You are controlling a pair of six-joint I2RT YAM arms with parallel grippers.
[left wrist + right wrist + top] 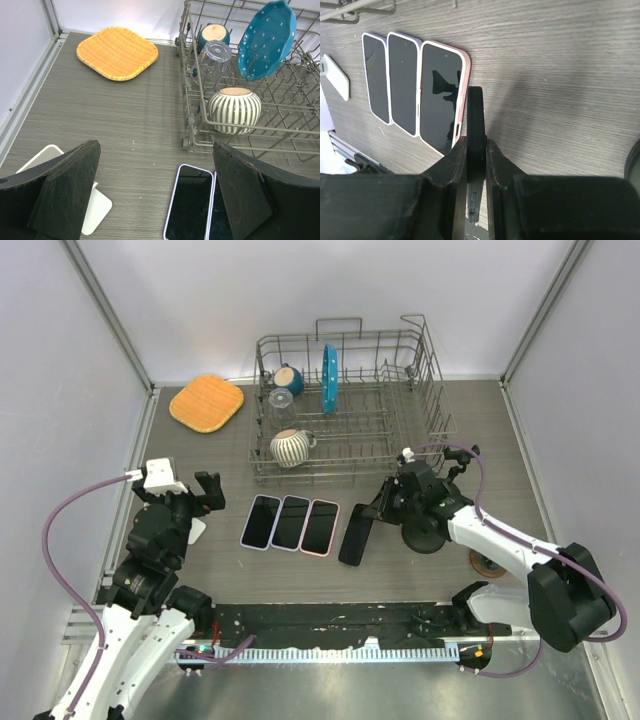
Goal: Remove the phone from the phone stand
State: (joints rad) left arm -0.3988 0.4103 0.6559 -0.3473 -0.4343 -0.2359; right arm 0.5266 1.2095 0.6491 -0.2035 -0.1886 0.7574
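**Black phone** [475, 112]: held edge-on in the right gripper [475, 150], whose jaws are clamped on its two faces. The phone is tilted, with its far end low over the table [560, 75], just beside the pink-edged phone [440, 95] that ends a row of three laid flat.

**Phone stand** [100, 207]: judged to be the white wedge near the left gripper [156, 170]. Nothing is carried on it.

**Left gripper:** fingers are spread wide and nothing is held.

**Step in hand:** judged to be the set-down, the removal itself being done.

**Next move:** the phone is to be lowered flat beside the row, clear of its neighbour, and then released.
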